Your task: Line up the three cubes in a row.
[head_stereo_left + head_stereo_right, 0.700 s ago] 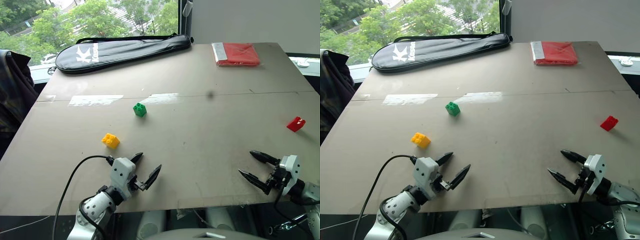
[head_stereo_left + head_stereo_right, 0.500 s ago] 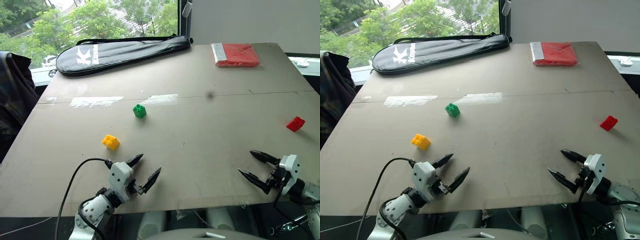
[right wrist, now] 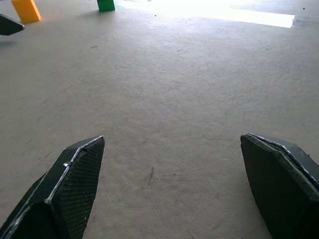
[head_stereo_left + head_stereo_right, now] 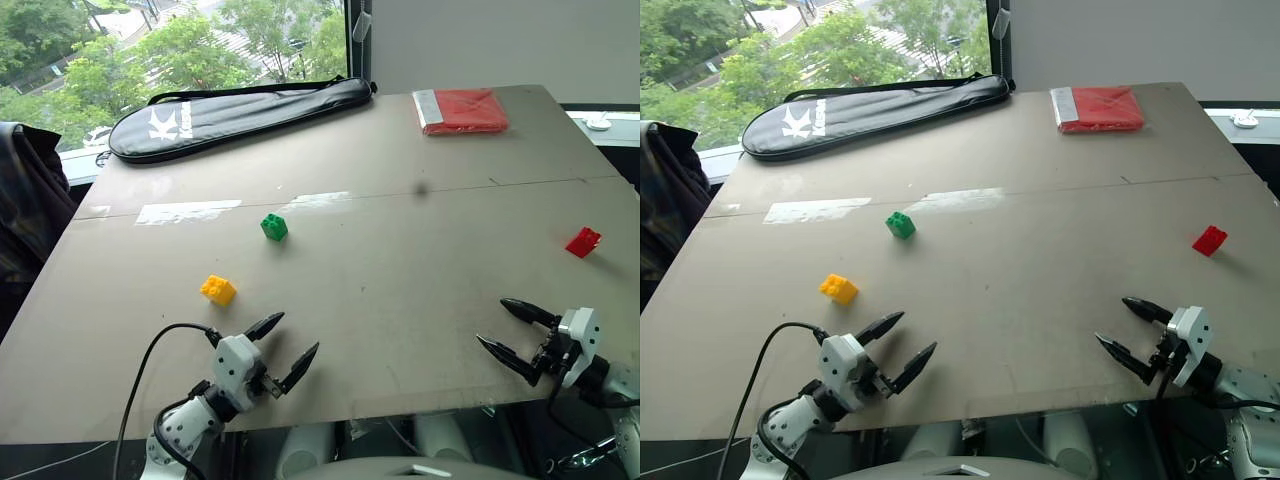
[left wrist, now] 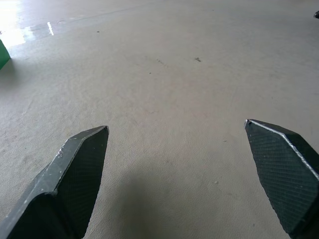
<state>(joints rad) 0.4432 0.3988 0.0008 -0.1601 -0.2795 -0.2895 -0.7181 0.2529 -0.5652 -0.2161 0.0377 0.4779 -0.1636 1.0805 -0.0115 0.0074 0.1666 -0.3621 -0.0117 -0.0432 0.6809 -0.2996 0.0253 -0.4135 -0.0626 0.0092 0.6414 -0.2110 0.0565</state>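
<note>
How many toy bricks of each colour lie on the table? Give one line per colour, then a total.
Red brick: 1
Green brick: 1
Yellow brick: 1
Total: 3 bricks

Green brick point(image 4: 900, 225), yellow brick point(image 4: 838, 289), red brick point(image 4: 1209, 240) scattered apart, seemingly unaligned

Three cubes, one green cube point(image 4: 274, 227), one yellow cube point(image 4: 218, 290), one red cube point(image 4: 583, 241), one black racket bag point(image 4: 240, 103), one red packet point(image 4: 461, 109)
</note>
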